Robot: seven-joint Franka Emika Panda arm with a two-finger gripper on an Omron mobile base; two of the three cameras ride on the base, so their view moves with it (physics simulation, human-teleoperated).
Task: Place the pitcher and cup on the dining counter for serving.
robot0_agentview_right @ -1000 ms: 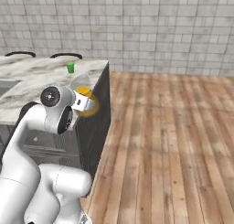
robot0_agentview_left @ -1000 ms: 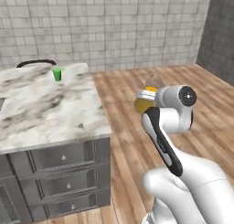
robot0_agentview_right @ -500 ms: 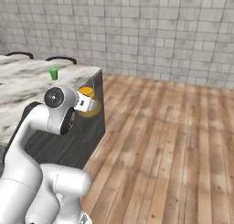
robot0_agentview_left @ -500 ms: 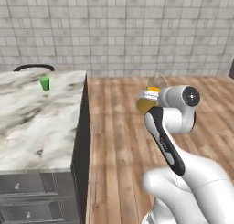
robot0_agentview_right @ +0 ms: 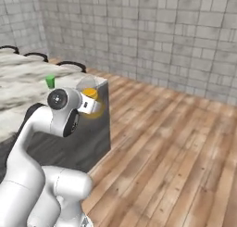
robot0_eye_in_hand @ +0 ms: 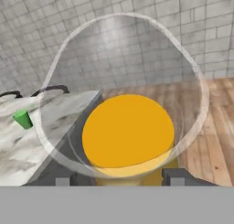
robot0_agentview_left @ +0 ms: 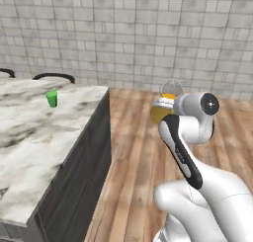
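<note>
- the pitcher point(robot0_eye_in_hand: 128, 136) is clear glass with a wide rim, and the orange-yellow liquid sits low in its body.
- the gripper point(robot0_eye_in_hand: 121, 176) has it in hand: one dark fingertip on each side of the body, jaws spread to the jug's width.
- it hangs in the air over the wooden floor point(robot0_agentview_right: 185, 152), just beyond the end of the dining counter point(robot0_agentview_left: 29, 152).
- the cup point(robot0_agentview_left: 52, 98), small and bright green, stands upright on the marble near the far edge, well apart from the pitcher.
- the counter's end edge runs beside open floor, and bare marble lies on the near side of the cup.
</note>
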